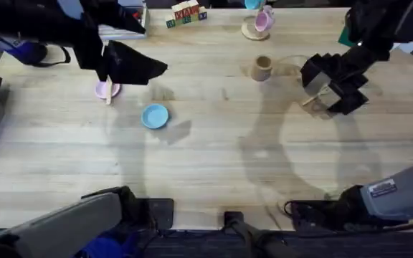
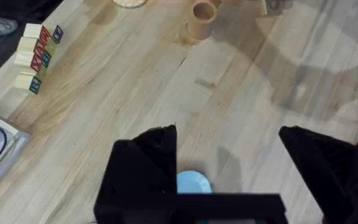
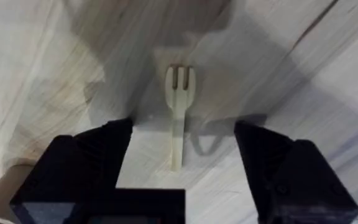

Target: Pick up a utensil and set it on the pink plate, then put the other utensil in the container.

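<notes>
Wooden table (image 1: 214, 158), right hand (image 3: 182, 146) wide above fork (image 3: 179, 106), left hand (image 2: 229, 155) wide, block lettering unreadable

fork (image 3: 178, 112): bare table (image 3: 328, 81) all round | container (image 1: 262, 68): mug (image 1: 263, 20) near behind

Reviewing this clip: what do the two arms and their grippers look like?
Both arms are black and grey. The left gripper has broad, blocky matte-black fingers; the right gripper has the same chunky black fingers. In the overhead view a grey segment with a small white label sits at the lower right, black cables nearby.
</notes>
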`<action>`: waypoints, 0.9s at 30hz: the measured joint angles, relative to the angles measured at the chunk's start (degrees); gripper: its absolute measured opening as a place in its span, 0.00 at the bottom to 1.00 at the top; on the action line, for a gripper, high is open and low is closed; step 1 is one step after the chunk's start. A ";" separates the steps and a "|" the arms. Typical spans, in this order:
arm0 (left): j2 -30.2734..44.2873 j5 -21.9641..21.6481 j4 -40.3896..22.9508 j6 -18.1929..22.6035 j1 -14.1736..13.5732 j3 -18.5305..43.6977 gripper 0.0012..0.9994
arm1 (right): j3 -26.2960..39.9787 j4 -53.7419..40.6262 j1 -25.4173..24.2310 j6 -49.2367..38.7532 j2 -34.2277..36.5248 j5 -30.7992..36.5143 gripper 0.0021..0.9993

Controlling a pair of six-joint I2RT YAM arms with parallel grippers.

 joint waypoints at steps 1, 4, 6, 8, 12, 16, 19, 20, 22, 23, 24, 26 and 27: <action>0.00 -0.01 0.00 0.00 0.00 0.00 1.00 | 0.76 -0.62 0.00 0.08 0.62 0.00 1.00; 0.00 0.01 0.00 0.00 0.00 0.00 1.00 | 2.06 -1.44 0.00 0.31 1.66 0.02 1.00; 0.00 0.00 0.01 0.00 0.00 0.00 1.00 | 2.29 -1.63 -0.05 0.34 1.83 0.00 1.00; 0.00 0.01 0.02 0.00 0.00 0.00 1.00 | 2.30 -1.66 -0.11 0.34 1.85 0.00 1.00; 0.00 0.00 0.00 0.00 0.00 0.00 1.00 | 2.32 -1.66 -0.11 0.45 1.85 0.00 1.00; 0.00 -0.01 0.00 0.00 0.00 0.00 1.00 | 2.76 -0.68 -0.11 0.24 2.07 0.02 0.03; 0.00 -0.01 0.00 0.00 0.00 0.00 1.00 | 2.90 -1.13 -0.11 -0.50 2.07 0.02 0.03; 0.00 -0.01 0.00 0.00 0.00 0.00 1.00 | 3.00 -1.48 -0.11 -0.77 2.07 0.02 0.02; 0.00 0.01 0.00 0.01 0.00 0.00 1.00 | 3.38 -3.08 -0.11 -1.40 2.16 -0.02 0.02; 0.00 0.01 0.00 0.02 0.00 0.00 1.00 | 3.68 -4.04 -0.11 -1.85 2.16 -0.03 0.03; 0.00 -0.01 0.00 0.00 0.00 0.00 1.00 | 4.21 -5.02 -0.11 -2.32 2.16 -0.03 0.03; 0.00 -0.01 0.00 0.00 0.00 0.00 1.00 | 6.28 -7.14 -0.11 -3.41 2.15 -0.02 0.03; 0.00 0.01 0.00 0.00 0.00 0.00 1.00 | 7.71 -8.14 -0.11 -3.98 2.14 -0.04 0.03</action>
